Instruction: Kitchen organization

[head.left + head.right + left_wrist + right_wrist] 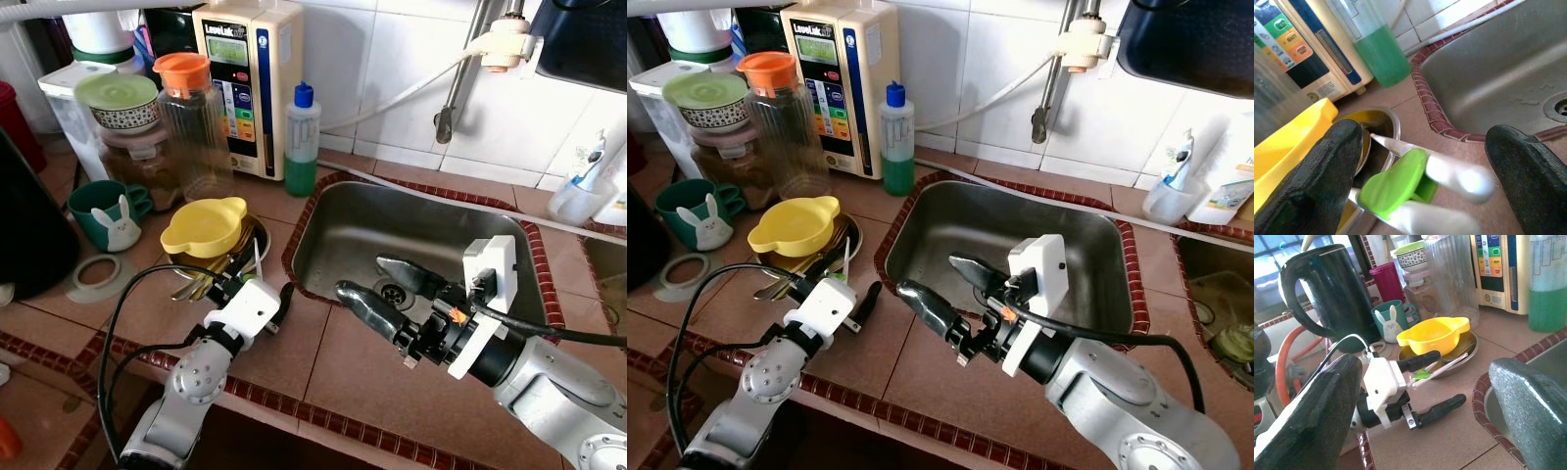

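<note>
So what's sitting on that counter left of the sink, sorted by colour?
Yellow: 1, the bowl
Green: 3, the rabbit mug, the lidded bowl, the soap bottle
Orange: 1, the jar lid
Black: 1, the kettle
Cream: 1, the water machine
Total: 7

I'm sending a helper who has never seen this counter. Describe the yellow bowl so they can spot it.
Start at the steel sink. On the tiled counter to its left lies a metal plate of cutlery, and the yellow bowl sits on it. It is the only bright yellow dish, with small ear-shaped handles.
</note>
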